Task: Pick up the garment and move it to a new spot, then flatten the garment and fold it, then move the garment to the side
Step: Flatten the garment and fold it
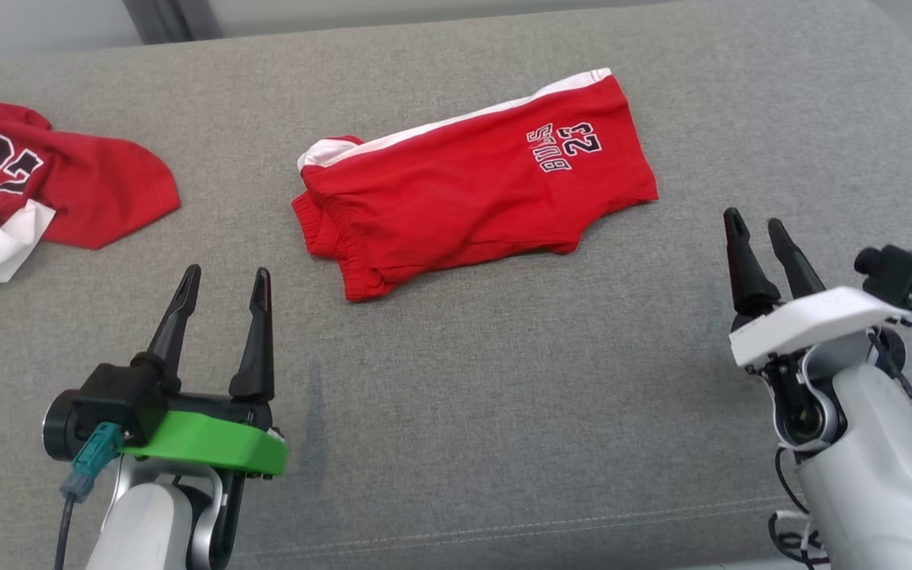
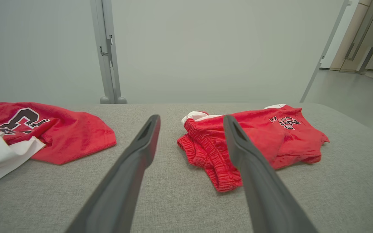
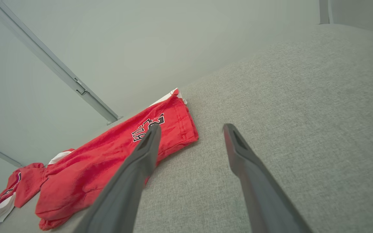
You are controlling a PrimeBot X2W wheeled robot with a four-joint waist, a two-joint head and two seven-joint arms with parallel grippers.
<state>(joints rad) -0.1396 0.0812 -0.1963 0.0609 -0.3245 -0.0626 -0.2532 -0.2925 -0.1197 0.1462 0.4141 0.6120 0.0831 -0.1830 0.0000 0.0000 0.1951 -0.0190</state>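
Seam (image 1: 503,529) of pale stitching runs along the near edge of the grey upholstered cushion (image 1: 503,380). Just beyond it, at the near left, is the left gripper (image 1: 226,271) on a green-trimmed wrist: fingers spread wide, nothing between them, held above the fabric. At the near right is the right gripper (image 1: 754,218) on a white wrist, also spread and empty, its fingers tilted toward the left. Neither touches any cloth.

Farther out, at mid-cushion and between the two grippers, are the red shorts (image 1: 472,182). They lie fairly flat with some wrinkles, and appear doubled leg over leg. They are set at a slant, the gathered elastic waistband at the nearer left end and the hem at the farther right end. A white side stripe runs along the far edge. Dark "BULLS 23" lettering sits near the hem and reads sideways in the head view.

At the far left, well apart from the shorts, is a crumpled red jersey (image 1: 68,182) with white trim and a large dark numeral, partly cut off by the frame edge.

Past the cushion's far edge a grey metal post (image 2: 108,48) stands against a pale wall (image 2: 222,48).
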